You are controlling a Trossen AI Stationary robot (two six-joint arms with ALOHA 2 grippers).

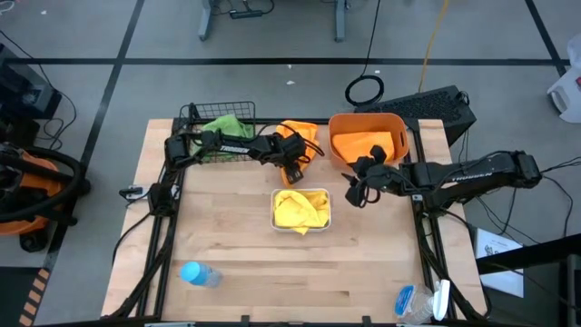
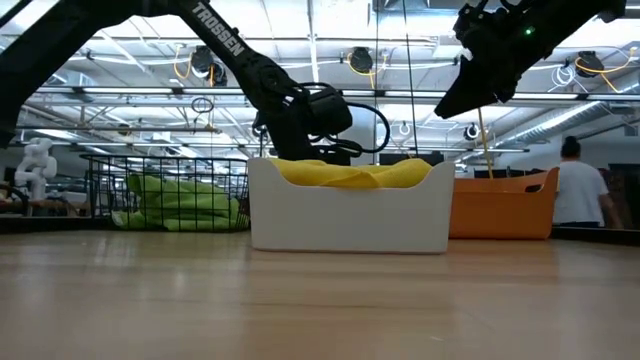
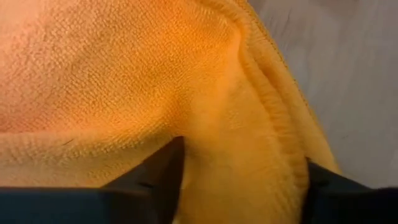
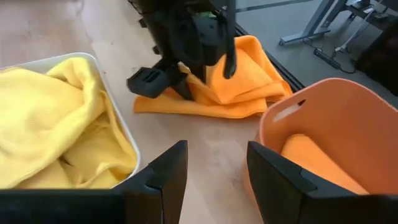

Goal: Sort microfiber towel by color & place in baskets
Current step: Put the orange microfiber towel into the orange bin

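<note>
An orange towel (image 1: 304, 134) lies flat on the table between the black wire basket (image 1: 195, 118) and the orange tub (image 1: 338, 127). My left gripper (image 1: 292, 166) is down on it, open, and the cloth fills the left wrist view (image 3: 124, 74). My right gripper (image 1: 354, 189) hangs open above bare table between the white tray (image 1: 275, 211) and the tub (image 4: 323, 106), touching nothing. The basket holds a green towel (image 1: 225, 125), the tray yellow towels (image 1: 301, 209), the tub another orange towel (image 4: 311, 162). My left gripper comes at the orange towel from above, slanting from the table's left. Its open fingers (image 3: 168, 177) stand in the cloth on either side of a raised fold (image 3: 242, 124) near the towel's hemmed edge. The towel (image 4: 249, 81) lies slack on the table.
A blue bottle (image 1: 195, 273) lies near the table's near left corner, and blue and white items (image 1: 418, 302) sit at the near right corner. Bare wood spans the near half of the table. A person (image 2: 578, 190) stands in the room beyond the tub.
</note>
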